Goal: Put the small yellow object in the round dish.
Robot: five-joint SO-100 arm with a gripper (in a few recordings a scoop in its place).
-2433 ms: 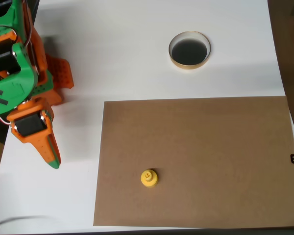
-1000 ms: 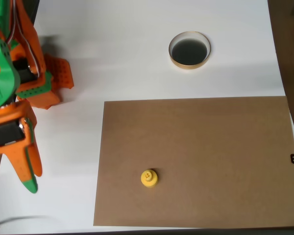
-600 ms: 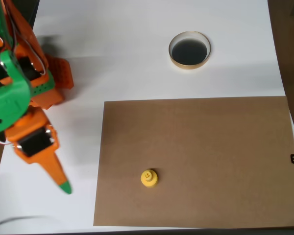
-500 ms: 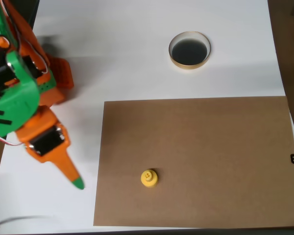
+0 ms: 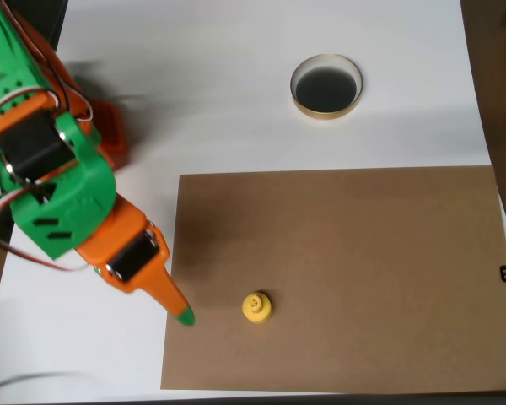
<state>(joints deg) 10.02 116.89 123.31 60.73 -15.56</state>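
Swung over fast, the hand [image 5: 182, 315] now sits just left of the small yellow object [image 5: 256, 307]; fingers are part open, nothing grabbed yet.

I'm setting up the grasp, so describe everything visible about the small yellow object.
The small yellow object is a tiny bright yellow piece, plastic by its look, with a round wider base and a narrower knob on top that shows small dark dots. It stands upright on the brown board, near the board's lower left part in the overhead view. Nothing but the board touches it; the gripper hangs to its left, apart from it.
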